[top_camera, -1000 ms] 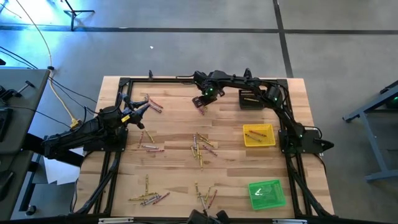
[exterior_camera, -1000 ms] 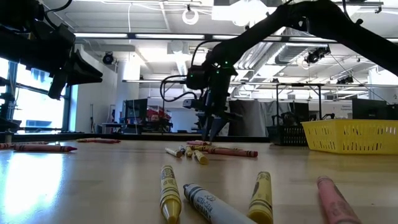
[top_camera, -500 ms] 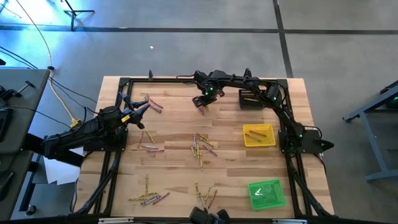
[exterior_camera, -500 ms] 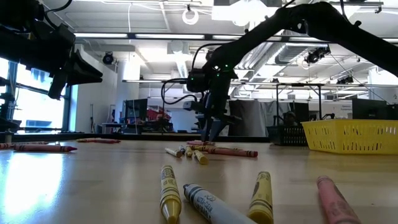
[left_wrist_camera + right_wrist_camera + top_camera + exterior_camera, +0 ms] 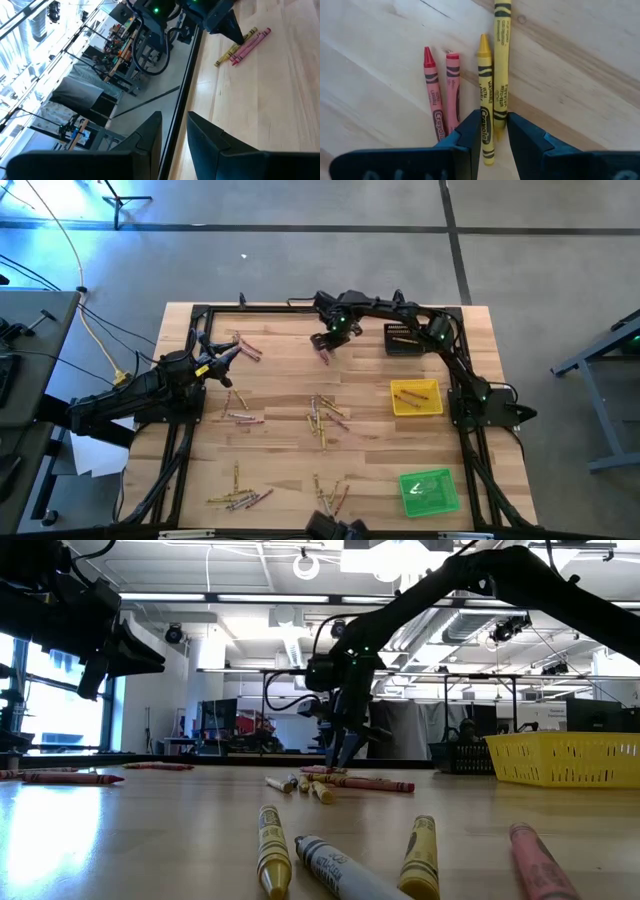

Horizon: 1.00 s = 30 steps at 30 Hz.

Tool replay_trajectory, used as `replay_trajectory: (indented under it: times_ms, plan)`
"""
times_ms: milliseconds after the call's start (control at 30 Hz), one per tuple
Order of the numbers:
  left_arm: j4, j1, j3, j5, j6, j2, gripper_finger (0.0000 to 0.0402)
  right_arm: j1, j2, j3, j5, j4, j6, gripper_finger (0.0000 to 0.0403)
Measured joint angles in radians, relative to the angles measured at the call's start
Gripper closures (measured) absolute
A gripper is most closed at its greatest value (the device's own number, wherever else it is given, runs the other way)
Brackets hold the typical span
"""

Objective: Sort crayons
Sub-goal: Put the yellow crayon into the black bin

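Right end effector [image 5: 490, 131] hangs right over a small group of crayons on the far side of the counter [image 5: 280, 450], fingers a little apart, holding nothing. In the right wrist view a short yellow crayon [image 5: 485, 107] runs into the gap btwn the fingers, long axis in line w/ them; a longer yellow one [image 5: 501, 60] touches it on one side, two red ones [image 5: 440, 95] lie just beside on the other. So a straight drop should straddle the short yellow one. Neighbours are tight; may get nudged.

Left end effector [image 5: 222, 358] sits near the left edge, fingers slightly apart, empty; right arm is much nearer. More crayons scattered mid-counter & near edge.
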Motion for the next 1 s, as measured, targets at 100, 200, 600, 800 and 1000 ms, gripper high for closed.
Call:
replay_trajectory:
  times_ms: [100,200,600,800,1000]
  plan:
    - [0.0,0.0,0.0,0.0,0.0,0.0,0.0324,0.005,0.0,0.0,-0.013,-0.022,-0.019,0.0318]
    - [0.0,0.0,0.0,0.0,0.0,0.0,0.0324,0.008,0.0,0.0,-0.021,-0.054,-0.023,0.0318]
    - [0.0,0.0,0.0,0.0,0.0,0.0,0.0324,0.012,0.0,0.0,-0.021,-0.104,-0.04,0.0318]
    - [0.0,0.0,0.0,0.0,0.0,0.0,0.0324,0.014,0.0,-0.001,-0.018,-0.086,-0.037,0.0318]
    - [0.0,0.0,0.0,0.0,0.0,0.0,0.0324,0.025,0.0,-0.001,-0.017,-0.07,-0.039,0.0318]
